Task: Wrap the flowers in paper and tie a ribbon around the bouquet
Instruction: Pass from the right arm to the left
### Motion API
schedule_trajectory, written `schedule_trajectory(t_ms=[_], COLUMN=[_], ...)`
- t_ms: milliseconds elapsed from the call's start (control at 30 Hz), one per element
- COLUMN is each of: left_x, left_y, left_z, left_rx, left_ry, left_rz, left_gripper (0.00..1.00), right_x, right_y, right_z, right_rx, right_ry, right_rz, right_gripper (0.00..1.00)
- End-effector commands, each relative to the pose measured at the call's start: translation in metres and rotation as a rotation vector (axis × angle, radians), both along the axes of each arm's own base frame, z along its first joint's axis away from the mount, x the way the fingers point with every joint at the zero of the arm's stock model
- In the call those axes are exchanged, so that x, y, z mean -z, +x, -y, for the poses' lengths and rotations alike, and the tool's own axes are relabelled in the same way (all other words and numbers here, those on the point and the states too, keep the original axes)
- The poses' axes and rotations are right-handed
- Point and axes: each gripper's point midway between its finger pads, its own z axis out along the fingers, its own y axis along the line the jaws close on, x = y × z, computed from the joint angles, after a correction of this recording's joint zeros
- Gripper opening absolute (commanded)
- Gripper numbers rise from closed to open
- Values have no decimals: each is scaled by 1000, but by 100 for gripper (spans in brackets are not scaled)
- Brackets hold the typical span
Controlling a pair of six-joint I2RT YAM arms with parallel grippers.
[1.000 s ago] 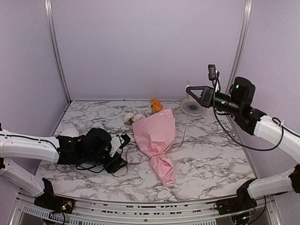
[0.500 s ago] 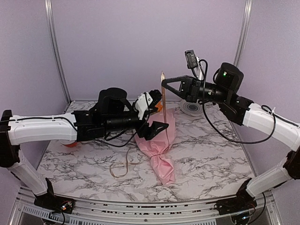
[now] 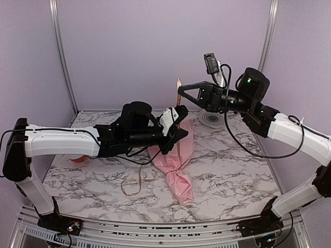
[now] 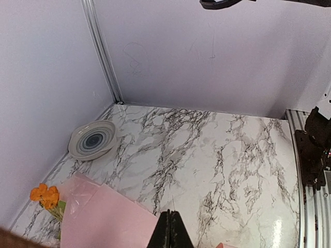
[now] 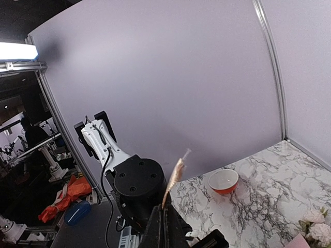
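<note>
The right hand hangs high above the marble surface, pinched closed on the upper end of the ribbon, whose tip pokes up past its fingers. Just below it, the left hand is clamped tight on the same upright strand. The ribbon drops to the pink-wrapped bouquet lying mid-surface, then loops loosely on the marble to the bouquet's left

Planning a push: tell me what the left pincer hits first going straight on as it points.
Probably the bare marble table beside the pink paper. The wrist view shows nothing else ahead of the left pincer, though depth is unclear.
</note>
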Motion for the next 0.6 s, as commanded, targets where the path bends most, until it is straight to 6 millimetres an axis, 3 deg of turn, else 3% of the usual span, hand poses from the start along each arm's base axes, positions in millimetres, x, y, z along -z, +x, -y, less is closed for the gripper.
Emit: schedule_trajectory(t_ms=[0,67,133,200,267,433,567], left_x=[-27,-34,-46,-57,-63,-59,-69], left_y=[-7,-3,0,4,8,19,30], left_z=[-11,-16,-21,-25,-28,-31,-39], left_rx=[-5,-39,-66,-93,-115,-174,-253], left_ry=[-83,-98,-117,-140,-156,-163,-181], left_rz=[25,34,49,59,51,34,50], left_gripper=[0,0,0,0,0,0,0], right_x=[-24,-16,2,34,72,157,221], right_y=[-13,-8,3,16,23,24,23], right_z=[7,8,10,13,16,27,33], right_rx=[-7,13,41,59,58,106,133], right_ry=[37,18,-28,-103,-174,-293,-378], right_rz=[78,73,49,-8,-85,-200,-294], right_gripper=[0,0,13,29,36,40,40])
